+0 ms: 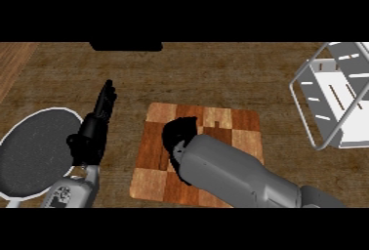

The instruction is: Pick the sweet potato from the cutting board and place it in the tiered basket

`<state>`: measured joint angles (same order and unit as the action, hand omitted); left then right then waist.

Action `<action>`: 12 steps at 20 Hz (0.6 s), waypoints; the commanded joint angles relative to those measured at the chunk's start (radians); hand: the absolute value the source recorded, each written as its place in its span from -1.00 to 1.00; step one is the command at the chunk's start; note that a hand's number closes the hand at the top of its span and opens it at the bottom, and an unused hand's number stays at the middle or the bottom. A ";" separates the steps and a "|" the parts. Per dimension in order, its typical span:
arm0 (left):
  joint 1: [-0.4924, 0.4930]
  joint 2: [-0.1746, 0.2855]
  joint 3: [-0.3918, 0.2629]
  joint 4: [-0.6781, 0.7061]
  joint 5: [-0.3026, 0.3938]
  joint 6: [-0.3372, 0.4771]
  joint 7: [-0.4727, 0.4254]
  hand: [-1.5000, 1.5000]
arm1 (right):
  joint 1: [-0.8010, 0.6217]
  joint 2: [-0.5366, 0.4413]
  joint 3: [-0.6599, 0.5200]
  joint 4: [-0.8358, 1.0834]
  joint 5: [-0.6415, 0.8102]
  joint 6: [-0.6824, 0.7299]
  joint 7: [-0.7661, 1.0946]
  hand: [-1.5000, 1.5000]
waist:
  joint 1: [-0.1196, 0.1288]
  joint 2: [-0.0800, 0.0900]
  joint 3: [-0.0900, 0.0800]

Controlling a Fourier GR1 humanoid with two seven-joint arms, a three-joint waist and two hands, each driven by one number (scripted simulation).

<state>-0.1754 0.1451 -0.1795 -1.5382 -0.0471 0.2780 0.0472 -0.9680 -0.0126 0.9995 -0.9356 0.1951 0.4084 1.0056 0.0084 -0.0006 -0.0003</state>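
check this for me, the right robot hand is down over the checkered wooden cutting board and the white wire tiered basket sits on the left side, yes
Not quite. The head view shows the white wire tiered basket on the right side, not the left. The rest holds: the right robot hand is down over the checkered wooden cutting board.

The cutting board (153,172) has light and dark brown squares, the desk (216,73) is brown, the basket (355,131) white.

1 board (241,128) | 1 basket (320,100) (tiered) | 1 pan (36,151) | 2 robot hands (88,144) (180,134)
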 commanded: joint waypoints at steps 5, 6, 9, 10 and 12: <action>0.085 -0.029 -0.011 -0.012 -0.024 -0.002 -0.064 0.00 | 0.073 0.009 -0.047 -0.021 0.129 -0.047 0.040 1.00 | -0.005 -0.001 0.000; 0.049 -0.034 -0.019 -0.050 -0.037 0.011 0.025 0.00 | 0.062 0.003 -0.048 0.005 0.169 -0.075 -0.001 1.00 | -0.003 0.000 0.000; 0.007 -0.009 0.039 0.018 0.012 -0.044 -0.030 0.00 | 0.043 0.012 0.048 0.016 0.214 -0.091 -0.030 1.00 | 0.007 0.003 0.000; 0.019 -0.017 0.026 0.030 -0.016 -0.025 -0.045 0.00 | 0.033 0.005 0.028 0.026 0.265 -0.041 -0.082 1.00 | -0.003 0.001 0.000; 0.005 -0.017 0.018 -0.007 -0.011 -0.042 0.009 0.00 | 0.010 0.012 0.062 0.051 0.252 -0.076 -0.087 1.00 | 0.013 0.003 0.000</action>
<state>-0.1663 0.1228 -0.1671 -1.5381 -0.0633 0.2592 0.0402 -0.9495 -0.0106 1.0225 -0.9120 0.4061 0.3446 0.9331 0.0142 -0.0022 0.0000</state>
